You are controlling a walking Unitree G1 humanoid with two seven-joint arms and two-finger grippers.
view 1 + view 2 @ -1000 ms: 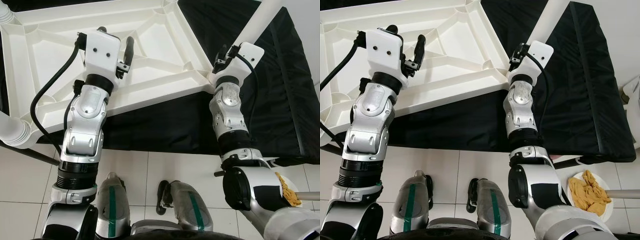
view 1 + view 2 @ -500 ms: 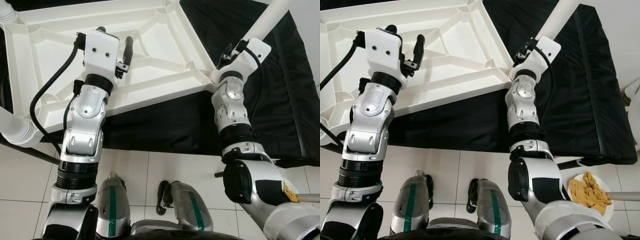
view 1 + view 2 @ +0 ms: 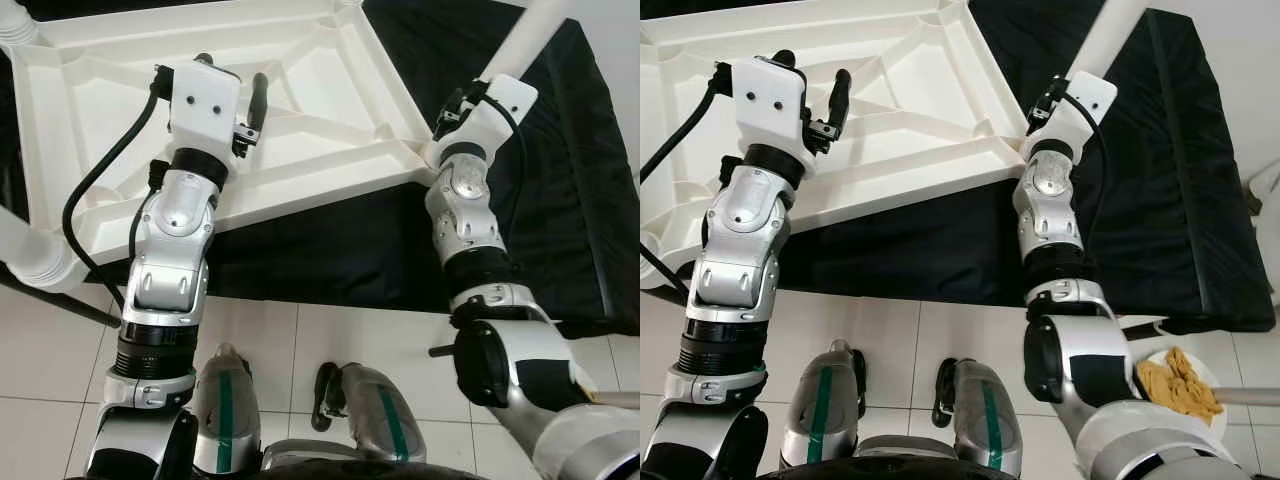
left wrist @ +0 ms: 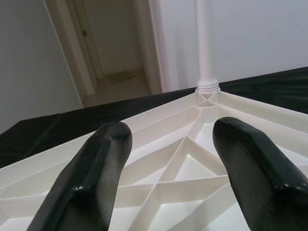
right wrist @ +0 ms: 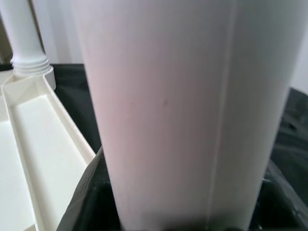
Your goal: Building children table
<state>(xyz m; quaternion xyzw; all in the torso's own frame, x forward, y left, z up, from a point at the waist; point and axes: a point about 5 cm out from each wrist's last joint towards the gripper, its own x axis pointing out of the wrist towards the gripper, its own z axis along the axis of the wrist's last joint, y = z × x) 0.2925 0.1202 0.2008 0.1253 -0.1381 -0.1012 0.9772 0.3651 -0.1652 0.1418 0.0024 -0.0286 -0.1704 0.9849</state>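
Black cloth (image 3: 560, 180) underlies the upturned tabletop (image 3: 130, 130); right gripper (image 3: 1065, 85) clamps the leg (image 3: 520, 45) at its near corner, left gripper (image 3: 235, 85) hovers spread above the ribs.

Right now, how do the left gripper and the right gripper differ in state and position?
The left gripper is open and holds nothing, while the right gripper is closed around a white table leg. The left one hovers over the ribbed underside of the tabletop; the right one is at its corner. Both have black fingers.

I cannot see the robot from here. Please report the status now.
Right gripper shut on table leg at the tabletop corner. Left gripper open above the upturned tabletop. Nothing in the way.
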